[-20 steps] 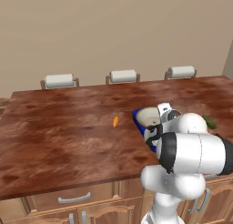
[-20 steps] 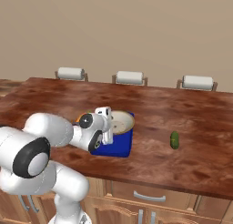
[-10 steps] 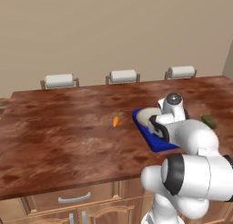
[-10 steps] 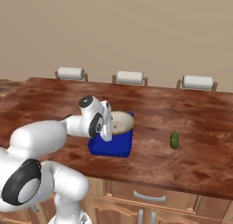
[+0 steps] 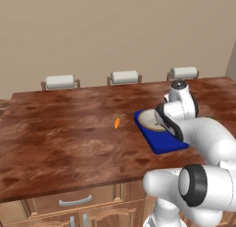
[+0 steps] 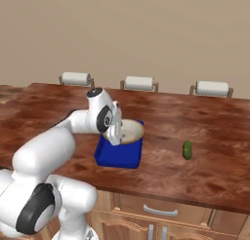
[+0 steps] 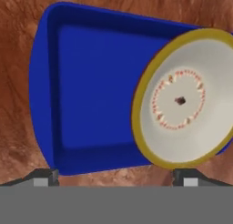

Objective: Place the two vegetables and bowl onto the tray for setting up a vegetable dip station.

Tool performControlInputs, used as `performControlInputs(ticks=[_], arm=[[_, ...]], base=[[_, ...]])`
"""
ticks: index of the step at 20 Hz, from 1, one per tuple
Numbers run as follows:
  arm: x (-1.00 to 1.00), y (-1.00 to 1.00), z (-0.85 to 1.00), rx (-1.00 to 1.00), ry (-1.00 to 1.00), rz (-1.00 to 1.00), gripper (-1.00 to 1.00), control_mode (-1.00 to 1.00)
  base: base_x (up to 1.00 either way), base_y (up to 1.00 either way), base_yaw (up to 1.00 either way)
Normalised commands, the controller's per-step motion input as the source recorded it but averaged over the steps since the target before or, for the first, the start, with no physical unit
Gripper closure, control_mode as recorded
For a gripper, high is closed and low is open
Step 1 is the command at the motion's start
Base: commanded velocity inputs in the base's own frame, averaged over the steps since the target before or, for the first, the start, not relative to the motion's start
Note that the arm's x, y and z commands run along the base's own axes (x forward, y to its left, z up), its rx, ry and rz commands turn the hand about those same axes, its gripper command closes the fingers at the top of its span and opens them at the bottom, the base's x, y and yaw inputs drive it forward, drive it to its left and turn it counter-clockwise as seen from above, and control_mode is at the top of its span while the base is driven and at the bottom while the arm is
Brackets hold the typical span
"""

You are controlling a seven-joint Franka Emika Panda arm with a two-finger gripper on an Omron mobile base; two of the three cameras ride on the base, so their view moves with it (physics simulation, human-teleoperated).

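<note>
Already the bowl (image 5: 153,120) sits on the tray (image 5: 162,141) in the left base view, toward the counter's right end, while the carrot (image 5: 117,122) lies apart on the bare wood near mid-counter. From the right base view, the cucumber (image 6: 187,150) rests well right of the tray, nearer the front edge. Looking down from the hand, the gripper (image 7: 116,176) hangs wide and empty (bowl overhanging one tray end). Judged: bowl done; next, reach for a vegetable.
</note>
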Motion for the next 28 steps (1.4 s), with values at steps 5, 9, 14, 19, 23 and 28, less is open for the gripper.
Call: performControlInputs(ticks=[5, 9, 14, 19, 23, 28], arm=[[-0.26, -0.15, 0.20, 0.01, 0.08, -0.22, -1.00, -1.00], [-0.27, -0.16, 0.17, 0.04, 0.01, -0.26, -1.00, -1.00], [-0.24, -0.24, 0.16, 0.07, 0.00, -0.23, -1.00, -1.00], [-0.08, -0.29, 0.14, 0.11, 0.00, -0.21, -1.00, -1.00], [0.00, -0.30, 0.12, 0.15, -0.02, -0.20, -1.00, -1.00], [0.04, -0.26, 0.09, 0.16, -0.05, -0.25, -1.00, -1.00]], base=[[0.00, 0.00, 0.00], [0.00, 0.00, 0.00], [0.00, 0.00, 0.00], [0.00, 0.00, 0.00], [0.00, 0.00, 0.00], [0.00, 0.00, 0.00]])
